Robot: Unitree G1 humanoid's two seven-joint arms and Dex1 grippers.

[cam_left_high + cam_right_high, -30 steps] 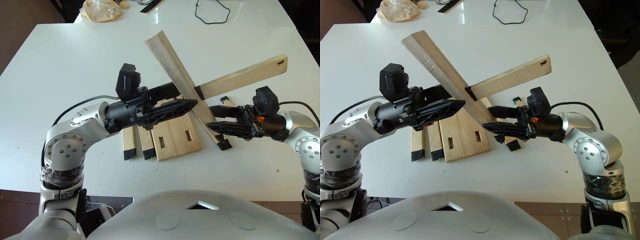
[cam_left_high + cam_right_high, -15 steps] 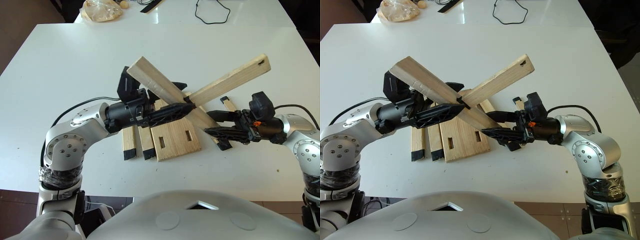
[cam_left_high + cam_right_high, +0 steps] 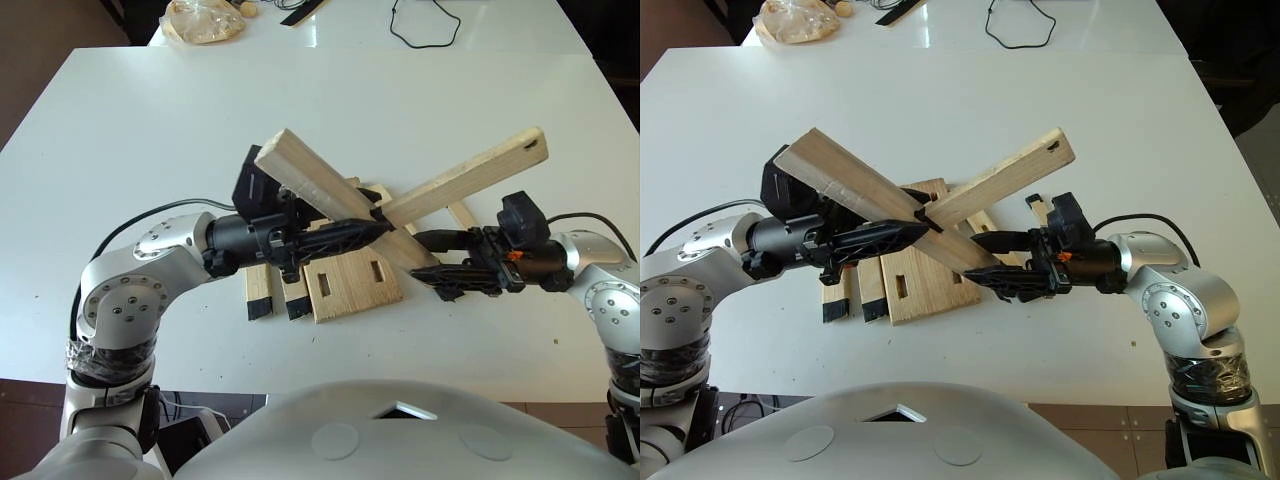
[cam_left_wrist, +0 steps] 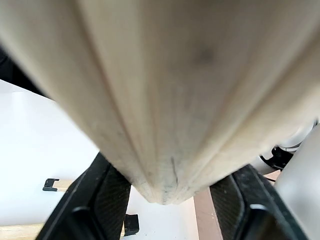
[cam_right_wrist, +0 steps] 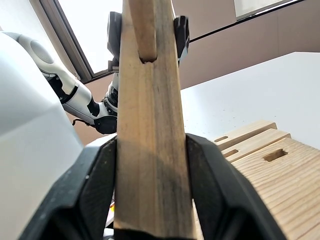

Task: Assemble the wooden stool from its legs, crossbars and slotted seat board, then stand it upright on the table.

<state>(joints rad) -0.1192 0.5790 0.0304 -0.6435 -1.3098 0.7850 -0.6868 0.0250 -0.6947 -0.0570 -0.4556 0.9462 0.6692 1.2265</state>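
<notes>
Two long wooden legs are joined in a T and held above the table. One leg [image 3: 320, 185] runs from upper left down to the right. The other leg [image 3: 470, 178] rises toward the far right. My left gripper [image 3: 372, 226] is shut on the first leg at the joint, with its fingers [image 4: 112, 195] on both sides of the wood. My right gripper [image 3: 428, 256] is shut on that leg's lower end [image 5: 150, 150]. Below them the slotted seat board [image 3: 350, 278] lies flat, with two short crossbars [image 3: 260, 292] at its left. Another crossbar [image 3: 461, 213] lies behind my right gripper.
A plastic bag [image 3: 205, 20] and a black cable [image 3: 425, 28] lie on the far table. The white table [image 3: 130, 130] has open room on the left and at the back. Its near edge runs just below the seat board.
The joined legs have tipped down from steep to lower over the seat board. My left gripper has moved in to the joint, and my right gripper's fingers have stayed on the leg's lower end.
</notes>
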